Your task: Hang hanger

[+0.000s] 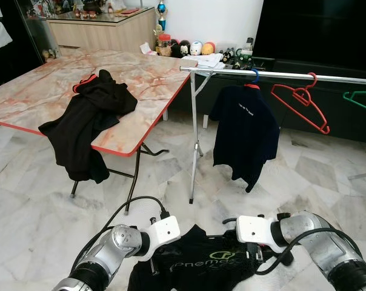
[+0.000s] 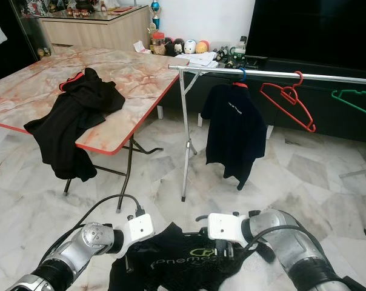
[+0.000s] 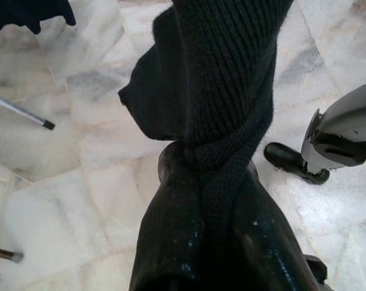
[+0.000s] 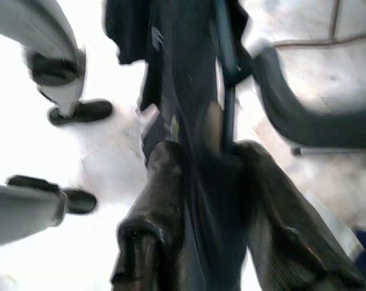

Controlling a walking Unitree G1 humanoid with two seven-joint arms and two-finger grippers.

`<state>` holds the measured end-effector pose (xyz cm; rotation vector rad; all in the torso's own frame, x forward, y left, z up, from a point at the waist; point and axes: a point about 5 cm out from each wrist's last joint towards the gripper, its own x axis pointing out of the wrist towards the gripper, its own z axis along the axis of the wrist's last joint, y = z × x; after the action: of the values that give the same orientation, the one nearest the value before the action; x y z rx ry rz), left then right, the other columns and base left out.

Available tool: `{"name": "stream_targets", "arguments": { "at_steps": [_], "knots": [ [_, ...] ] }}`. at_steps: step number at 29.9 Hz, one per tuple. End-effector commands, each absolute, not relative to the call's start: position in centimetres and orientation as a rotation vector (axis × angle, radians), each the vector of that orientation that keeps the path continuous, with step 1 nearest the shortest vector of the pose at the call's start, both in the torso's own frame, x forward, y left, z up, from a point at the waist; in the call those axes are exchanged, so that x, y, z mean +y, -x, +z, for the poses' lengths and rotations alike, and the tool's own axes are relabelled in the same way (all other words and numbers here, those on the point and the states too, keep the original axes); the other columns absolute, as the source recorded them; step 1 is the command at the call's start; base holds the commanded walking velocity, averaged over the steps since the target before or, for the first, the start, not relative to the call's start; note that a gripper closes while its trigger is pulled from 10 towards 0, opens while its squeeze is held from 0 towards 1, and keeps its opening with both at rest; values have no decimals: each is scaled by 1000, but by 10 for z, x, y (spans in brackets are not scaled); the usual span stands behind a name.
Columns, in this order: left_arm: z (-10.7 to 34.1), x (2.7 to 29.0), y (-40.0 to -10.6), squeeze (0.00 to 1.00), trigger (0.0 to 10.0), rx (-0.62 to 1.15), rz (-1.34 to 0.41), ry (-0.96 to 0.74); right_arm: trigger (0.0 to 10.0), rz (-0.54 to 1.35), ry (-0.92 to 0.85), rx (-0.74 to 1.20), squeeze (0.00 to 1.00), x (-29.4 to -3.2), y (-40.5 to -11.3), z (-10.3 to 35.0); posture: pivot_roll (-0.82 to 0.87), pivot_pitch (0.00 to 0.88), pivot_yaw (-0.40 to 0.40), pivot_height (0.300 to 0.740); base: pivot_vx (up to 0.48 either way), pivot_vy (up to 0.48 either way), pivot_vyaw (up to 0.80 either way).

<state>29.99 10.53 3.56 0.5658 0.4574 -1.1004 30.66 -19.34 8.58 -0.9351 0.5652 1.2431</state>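
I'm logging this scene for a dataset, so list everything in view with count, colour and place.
Held shirt: one, black with green print, between both grippers.
Rail: one, silver, ahead.
Hung shirt: one, dark navy, on rail.
Bare hangers: red and green, on rail.
Table: one, marbled, red-edged, left.
Garment: one, black, draped over table edge.
Toys: several, by far wall.
Left gripper: shut on shirt.
Right gripper: open around shirt.

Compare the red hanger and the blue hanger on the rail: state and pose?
The red hanger is bare, while the blue hanger carries a dark T-shirt. The red hanger hangs tilted, with its whole frame showing; of the blue hanger only the hook shows above the shirt's collar. The red hanger sits further to the robot's right than the blue hanger. Both are hooked on the same metal rail.
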Motion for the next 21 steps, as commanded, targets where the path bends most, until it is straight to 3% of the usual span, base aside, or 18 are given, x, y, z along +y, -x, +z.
{"name": "stream_targets", "arguments": {
  "at_steps": [1, 7, 14, 21],
  "knots": [
    [40, 110, -304, 0, 0, 439, -1080, -592, 10000, 1219, 958, 575, 0, -199, -309, 93, -76, 10, 37, 740, 0, 0, 0],
    [38, 112, -303, 0, 0, 450, -1083, -599, 10000, 1030, 982, 522, 0, -223, -321, 109, -80, 12, 39, 740, 0, 0, 0],
    [39, 114, -303, 0, 0, 449, -1087, -591, 10000, 951, 1008, 630, 0, -254, -307, 100, -89, 12, 39, 740, 0, 0, 0],
    [45, 118, -302, 0, 0, 444, -1117, -511, 10000, 876, 910, 620, 0, -258, -294, 82, -92, 5, 40, 740, 0, 0, 0]
  ]
}}
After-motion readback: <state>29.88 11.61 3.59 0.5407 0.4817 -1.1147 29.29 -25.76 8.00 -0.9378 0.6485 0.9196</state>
